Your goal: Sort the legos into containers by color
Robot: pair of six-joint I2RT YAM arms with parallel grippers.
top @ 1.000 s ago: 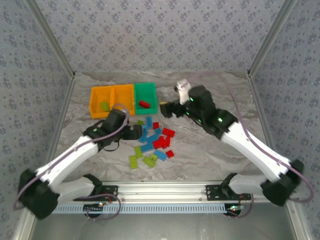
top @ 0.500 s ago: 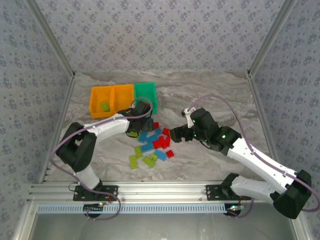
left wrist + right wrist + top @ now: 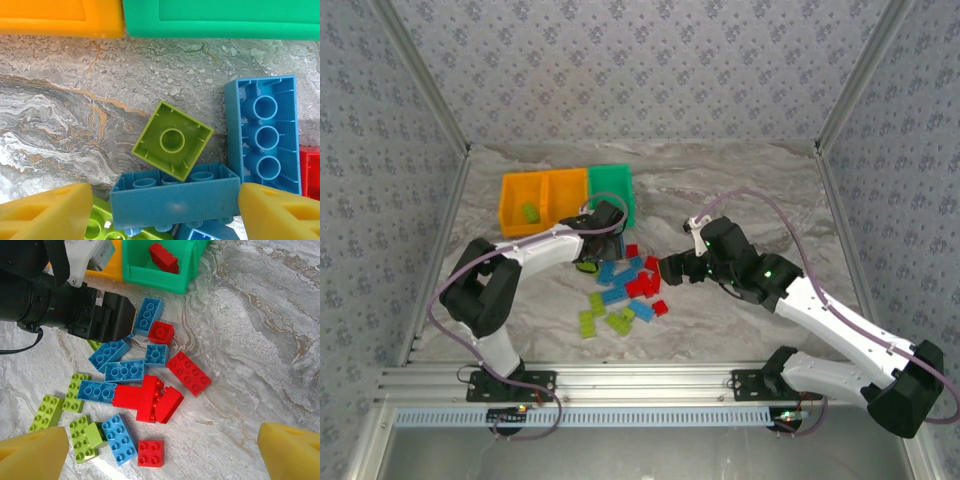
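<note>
The legos lie in a heap mid-table (image 3: 625, 290): blue, red and lime bricks. My left gripper (image 3: 603, 240) is down at the heap's far edge, open, straddling a blue brick (image 3: 175, 195) lying on its side. Its right fingertip (image 3: 280, 210) touches the brick's end, while the left one (image 3: 45, 212) stands a little off. My right gripper (image 3: 665, 268) hovers open over the heap's right side, above a red cluster (image 3: 150, 397). Two orange containers (image 3: 510, 190) (image 3: 582, 185) and a green one (image 3: 610, 172) stand behind. A red brick (image 3: 164, 257) lies in the green container, a lime one (image 3: 529, 212) in the left orange container.
Beside the straddled brick lie an upturned lime square brick (image 3: 172, 140) and a long blue brick (image 3: 262, 135). The bins' near walls (image 3: 220, 17) are just beyond. Bare marbled table lies right of the heap (image 3: 260, 355). Patterned walls enclose the table.
My left arm came down at the heap's far edge and its jaws narrowed around the blue brick. My right arm came down from near the green bin to the heap's right.
</note>
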